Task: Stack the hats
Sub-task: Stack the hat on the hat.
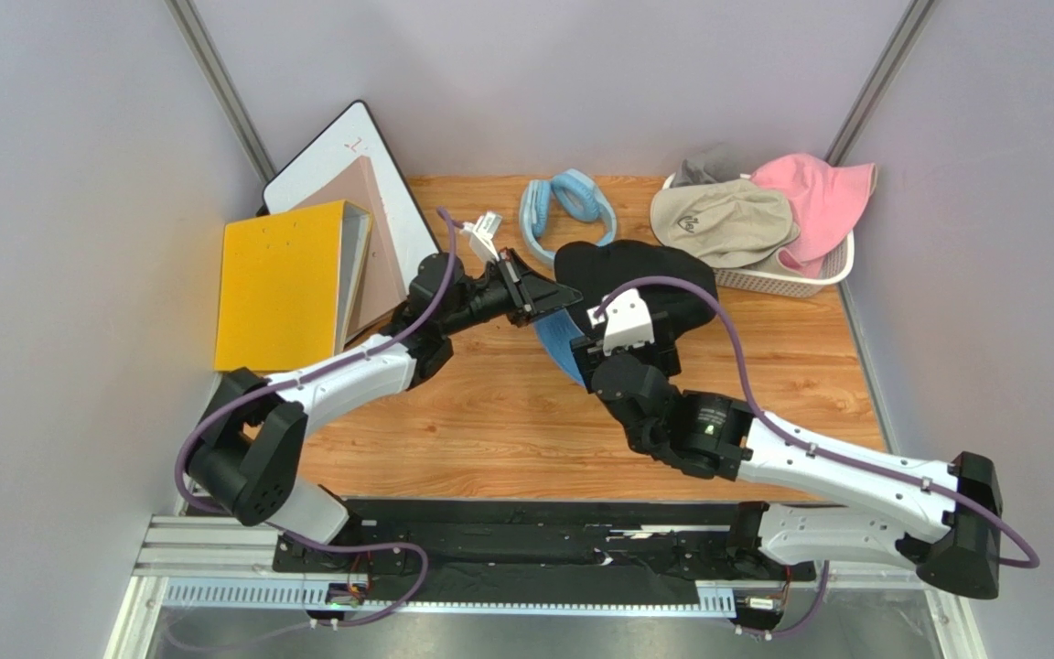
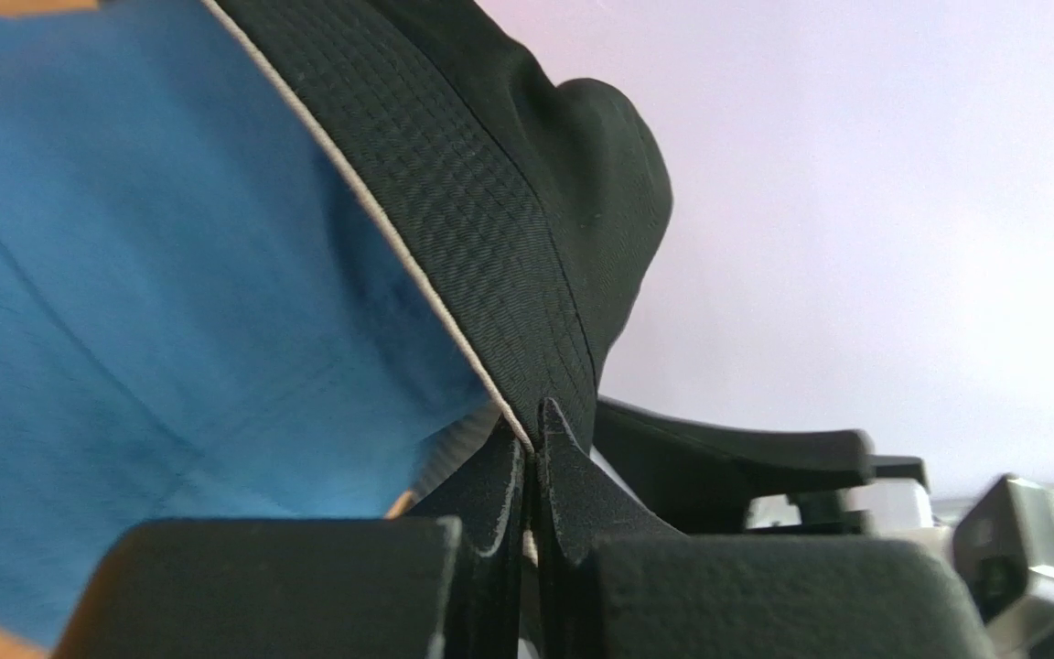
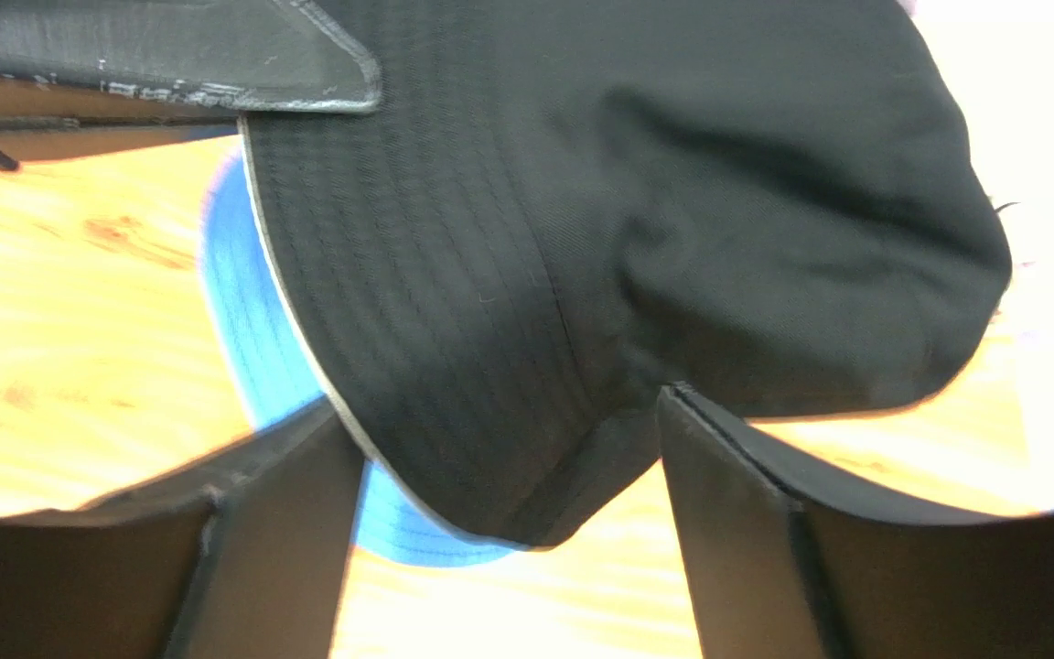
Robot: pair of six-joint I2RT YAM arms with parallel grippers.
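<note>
You're pinching the black hat's (image 1: 629,282) brim with the left tool (image 2: 533,426), its fingers pressed together on the edge. The right tool (image 3: 505,412) is standing spread astride the near brim (gripping nothing). The hat is hanging in the air over the blue hat (image 1: 567,346), just right of the left tool. No writing is showing legibly.

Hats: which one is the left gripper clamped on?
The black hat: the left gripper pinches its brim edge. It hangs in the air over the blue hat; the beige hat and pink hat sit in the basket.

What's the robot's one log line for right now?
left end effector: shut on black hat brim | right end effector: open | black hat over blue hat
</note>
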